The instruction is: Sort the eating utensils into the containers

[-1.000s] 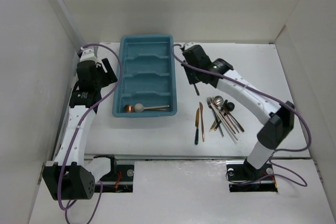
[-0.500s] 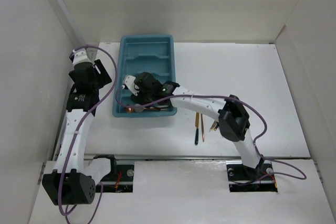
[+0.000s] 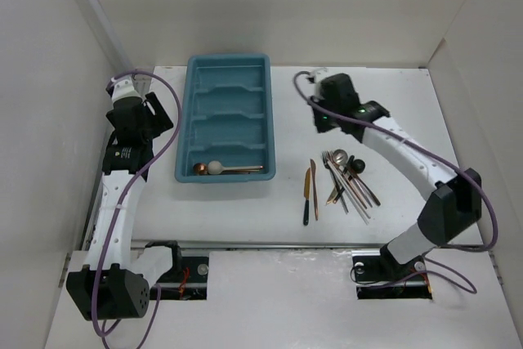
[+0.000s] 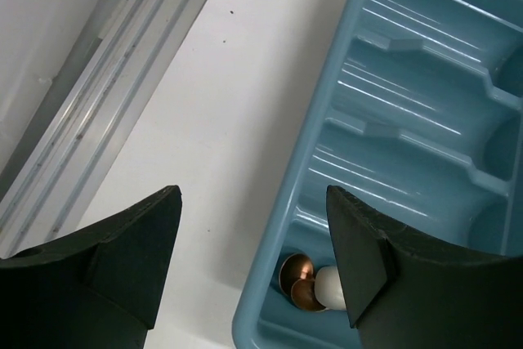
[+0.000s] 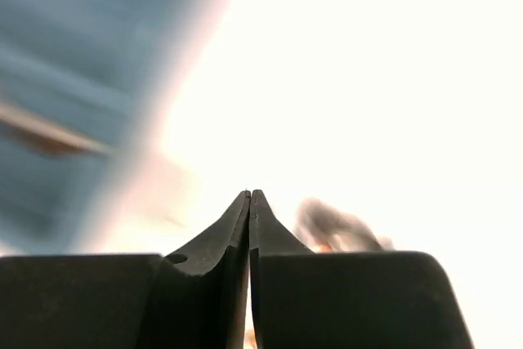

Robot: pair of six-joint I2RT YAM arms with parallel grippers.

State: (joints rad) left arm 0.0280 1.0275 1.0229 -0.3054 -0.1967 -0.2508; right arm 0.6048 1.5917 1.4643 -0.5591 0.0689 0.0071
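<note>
The teal tray [image 3: 229, 73] lies left of centre, its containers running across it. In the nearest container lie copper spoons [image 3: 200, 168] and a white spoon [image 3: 216, 167]; the left wrist view shows two copper bowls [image 4: 298, 277] beside the white bowl [image 4: 328, 285]. More eating utensils [image 3: 347, 176] lie piled on the table right of the tray, with a black-handled knife [image 3: 307, 194] and a copper knife [image 3: 315, 189] beside them. My left gripper [image 3: 155, 112] hangs open and empty to the left of the tray. My right gripper [image 3: 321, 123] is shut and empty [image 5: 250, 194], between tray and pile.
White walls close in the table at the left, back and right. A metal rail [image 4: 98, 104] runs along the left wall. The right wrist view is blurred, with the tray [image 5: 65, 79] at its left and dark utensils [image 5: 339, 228] beyond the fingertips.
My right arm swung from the tray's right side over its nearest container and back to the right. The thin utensil it held a second ago is gone from it.
</note>
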